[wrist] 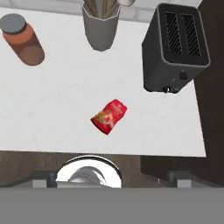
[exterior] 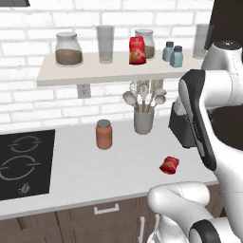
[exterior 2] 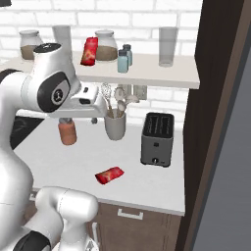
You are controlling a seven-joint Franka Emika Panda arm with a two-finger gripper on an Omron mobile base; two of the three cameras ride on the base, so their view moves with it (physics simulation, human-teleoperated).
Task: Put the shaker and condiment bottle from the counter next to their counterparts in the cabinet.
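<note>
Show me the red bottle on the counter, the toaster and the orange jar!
red bottle [wrist: 109, 117], hand view, its middle.
toaster [exterior 2: 157, 139], right base view, front side.
orange jar [exterior: 104, 136], left base view, glass body.

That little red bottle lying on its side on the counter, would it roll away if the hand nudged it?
The red bottle lies flat on the counter, so it cannot tip. It looks squat and slightly flattened, so a nudge would probably slide it or rock it, not roll it far. Being small, it is likely light and easily pushed aside.
</note>
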